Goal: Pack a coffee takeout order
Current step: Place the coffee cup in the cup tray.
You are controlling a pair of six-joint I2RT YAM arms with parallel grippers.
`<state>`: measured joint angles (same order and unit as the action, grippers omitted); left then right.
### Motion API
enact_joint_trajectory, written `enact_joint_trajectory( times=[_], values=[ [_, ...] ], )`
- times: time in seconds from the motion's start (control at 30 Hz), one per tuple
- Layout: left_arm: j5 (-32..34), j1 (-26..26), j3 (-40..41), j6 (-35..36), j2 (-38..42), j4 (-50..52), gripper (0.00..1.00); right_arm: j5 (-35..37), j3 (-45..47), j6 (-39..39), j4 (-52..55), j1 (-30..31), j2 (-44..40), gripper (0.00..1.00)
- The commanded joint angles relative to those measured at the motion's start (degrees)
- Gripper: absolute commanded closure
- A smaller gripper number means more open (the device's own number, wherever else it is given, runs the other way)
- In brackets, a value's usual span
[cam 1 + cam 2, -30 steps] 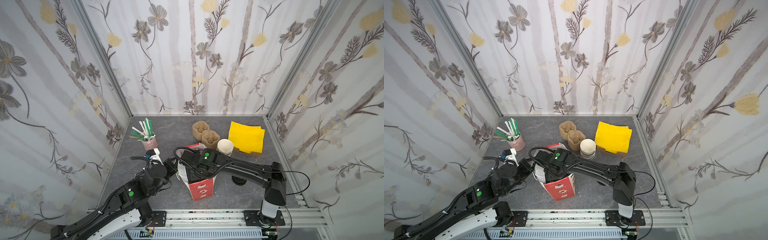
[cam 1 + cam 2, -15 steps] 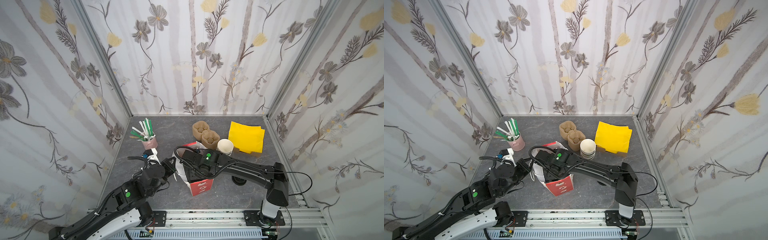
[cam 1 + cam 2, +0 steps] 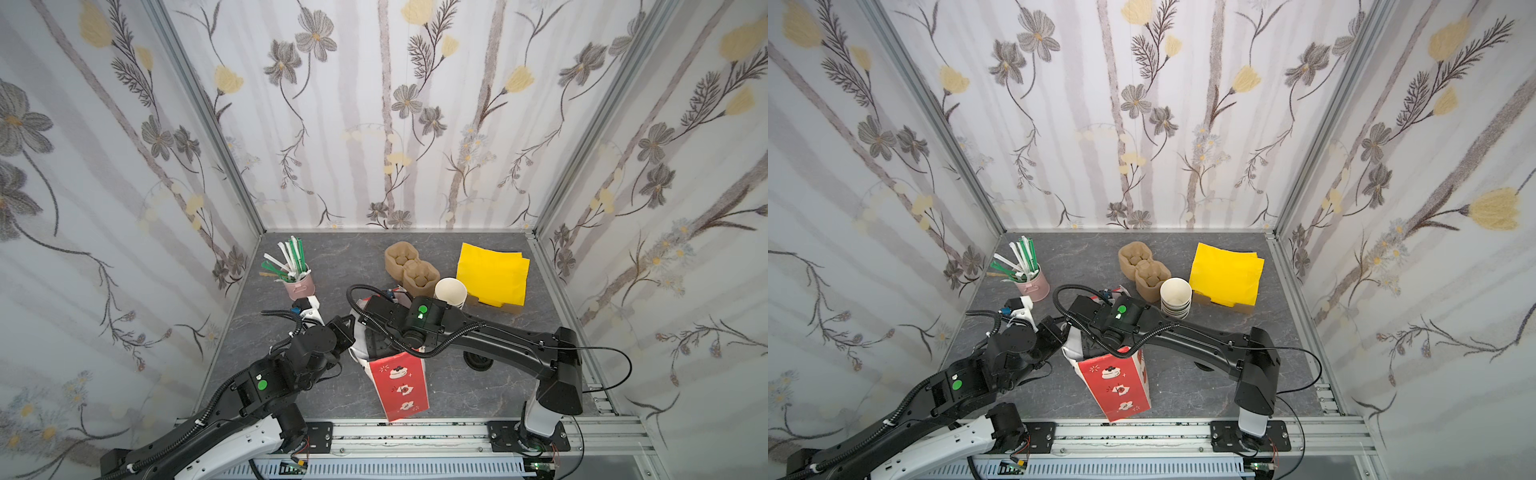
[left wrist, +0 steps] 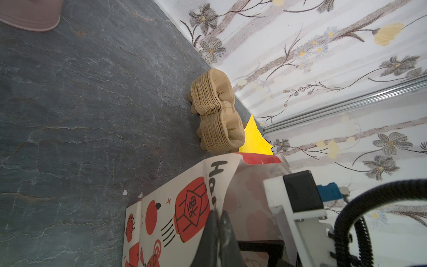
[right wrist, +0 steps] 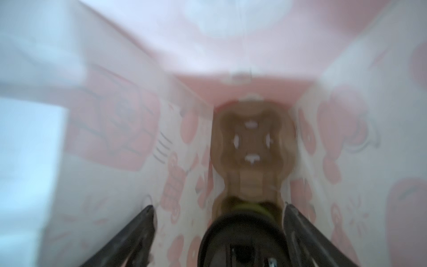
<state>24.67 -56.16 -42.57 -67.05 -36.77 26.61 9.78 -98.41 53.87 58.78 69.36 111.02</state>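
1. Inventory, both top views
- One grey table [image 3: 345, 257].
- One red-and-white paper bag [image 3: 401, 386], standing upright near the front edge, mouth open.
- One pink pot [image 3: 298, 286] holding several green and white straws [image 3: 293, 257]. The exact number cannot be counted.
- One stack of brown cup carriers [image 3: 411, 266].
- One stack of lidless cups [image 3: 451, 291], touching the carriers.
- One pile of yellow napkins [image 3: 492, 270].
- One loose black lid [image 3: 478, 361] on the table, partly under the right arm.

2. Left gripper [image 4: 217, 217]
The jaws are pressed together, pinching the top edge of the bag's wall.

3. Right gripper [image 5: 219, 207]
It reaches down inside the bag. The wrist view is blurred. The jaws are spread wide.

4. Lidded cup [image 5: 242, 233]
- It is inside the bag, between the two fingers [image 5: 138, 231] and close to the palm, with its black lid facing the camera.
- A gap shows between one finger and the lid. Contact on the opposite side cannot be determined.
- One brown carrier [image 5: 251, 143] lies on the bag floor beyond the cup.
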Motion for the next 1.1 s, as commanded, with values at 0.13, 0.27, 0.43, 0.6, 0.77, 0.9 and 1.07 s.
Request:
enact_joint_trajectory(
  times=[0.13, 0.27, 0.43, 0.6, 0.77, 0.9, 1.07],
  values=[
    [-0.14, 0.04, -0.76, 1.31, -0.23, 0.11, 1.0, 4.11, -3.76, -2.63, -2.96, 0.42, 0.51, 0.19],
    [0.2, -0.07, -0.85, 1.41, -0.11, 0.11, 1.0, 5.3, -3.65, -2.92, -3.87, 0.48, -0.61, 0.19],
    [0.21, -0.03, -0.98, 1.42, -0.23, 0.02, 1.0, 5.0, -1.71, -3.76, -8.65, 0.59, -3.17, 0.23],
    [0.47, 0.0, -1.55, 1.75, -0.23, -0.07, 1.0, 3.23, 1.28, -3.95, -11.41, 0.75, -3.97, 0.28],
    [0.21, -0.01, -2.62, 2.18, -0.56, -0.07, 1.0, 2.57, 1.91, -5.15, -14.11, 1.48, -4.23, 0.34],
    [0.21, -0.05, -2.57, 2.37, -0.62, -0.02, 1.0, 3.27, 0.52, -5.78, -15.01, 1.9, -4.7, 0.37],
    [0.1, 0.0, -1.27, 1.63, -0.15, 0.02, 1.0, 6.01, -2.14, -5.97, -14.18, 2.01, -6.6, 0.36]
  ],
)
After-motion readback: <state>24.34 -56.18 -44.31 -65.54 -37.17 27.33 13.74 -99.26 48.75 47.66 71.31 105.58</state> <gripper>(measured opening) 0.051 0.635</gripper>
